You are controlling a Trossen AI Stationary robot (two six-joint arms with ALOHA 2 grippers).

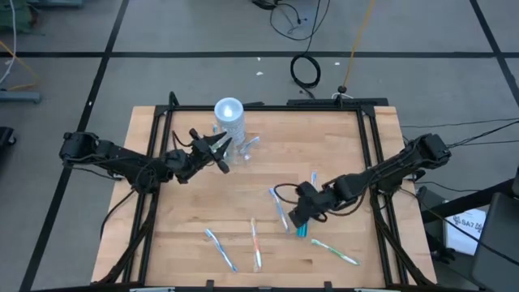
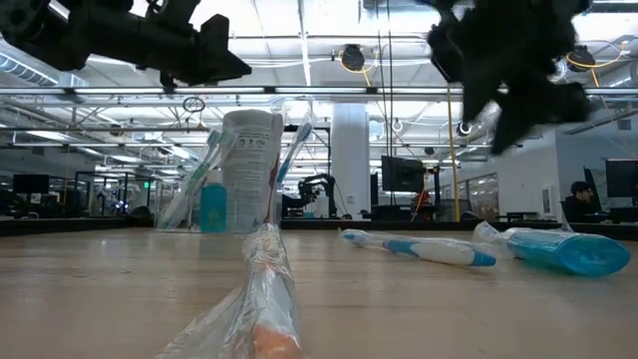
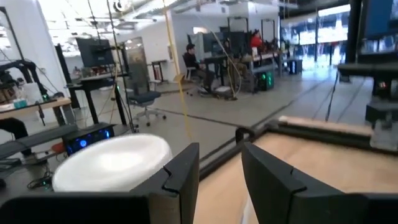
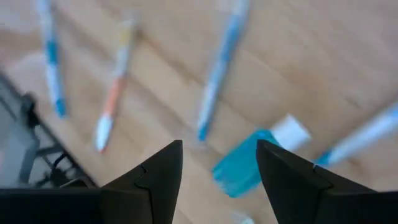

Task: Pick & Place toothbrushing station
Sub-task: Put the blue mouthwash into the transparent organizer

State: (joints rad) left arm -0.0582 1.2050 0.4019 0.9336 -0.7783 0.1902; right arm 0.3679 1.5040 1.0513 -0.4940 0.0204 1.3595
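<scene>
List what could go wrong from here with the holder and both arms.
1. The left gripper hangs beside the tall toothbrushing station, open, gripping nothing; a sideways nudge could tip it and spill its brushes.
2. The right gripper hovers open above a teal tube and loose toothbrushes; descending, it might scatter them or grab the wrong item.

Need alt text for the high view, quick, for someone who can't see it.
Overhead: the left claw sits beside the clear toothbrushing station near the wooden table's far edge. The right claw hovers open over a teal tube among scattered toothbrushes.
</scene>
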